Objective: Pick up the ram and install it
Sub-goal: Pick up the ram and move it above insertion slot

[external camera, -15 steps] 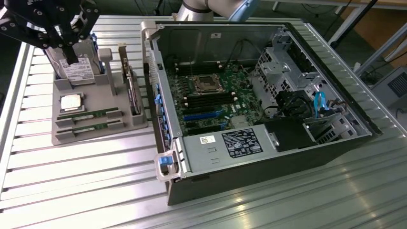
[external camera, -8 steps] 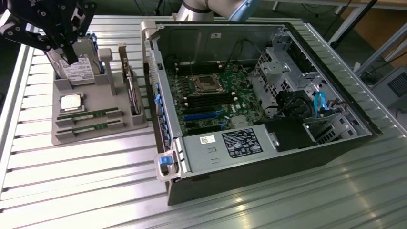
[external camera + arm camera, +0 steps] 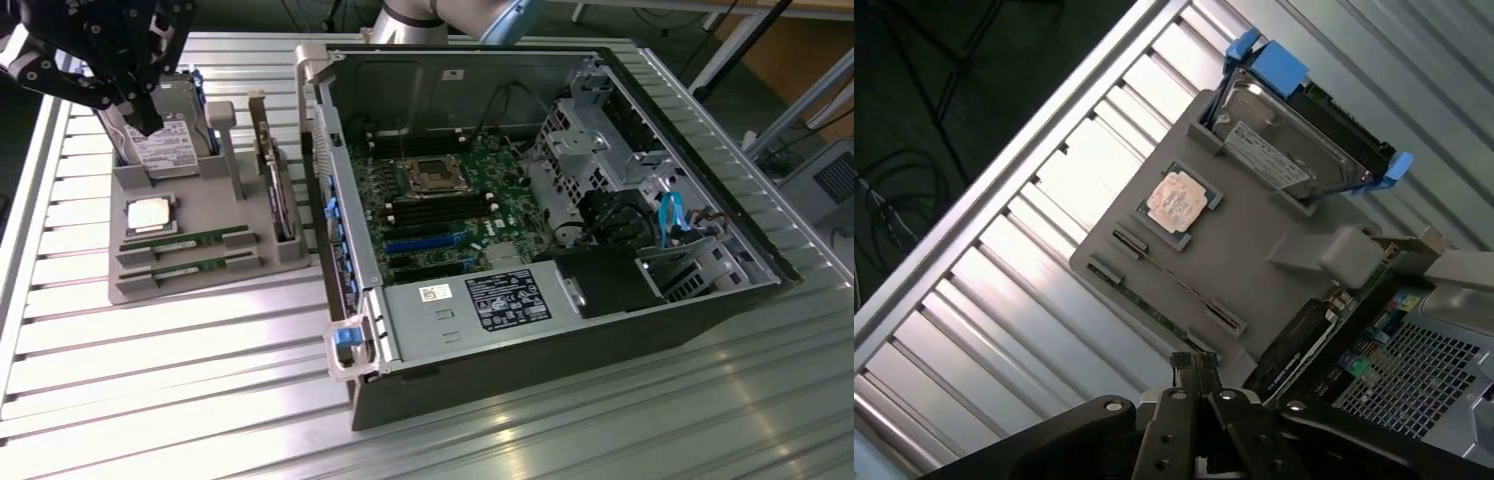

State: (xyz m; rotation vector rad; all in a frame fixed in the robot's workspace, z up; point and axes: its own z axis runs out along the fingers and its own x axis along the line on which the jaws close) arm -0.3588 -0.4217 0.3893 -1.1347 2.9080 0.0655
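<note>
Your gripper (image 3: 144,118) is shut, empty, over the hard drive (image 3: 167,150) at one tray (image 3: 134,290) edge. Ram (image 3: 187,241) by the opposite edge: likely light, stiff, fragile; pinch its long edges.

Two ram sticks (image 3: 184,240), one processor (image 3: 151,214), one hard drive (image 3: 168,151), one expansion card (image 3: 275,178), one computer case (image 3: 447,72).

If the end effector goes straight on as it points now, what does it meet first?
Most likely the grey tray, close to one end of a ram stick lying in it; depth is unclear.

Exterior view high, oblique, wrist view downward, sharing parts tray (image 3: 200,288)
</note>
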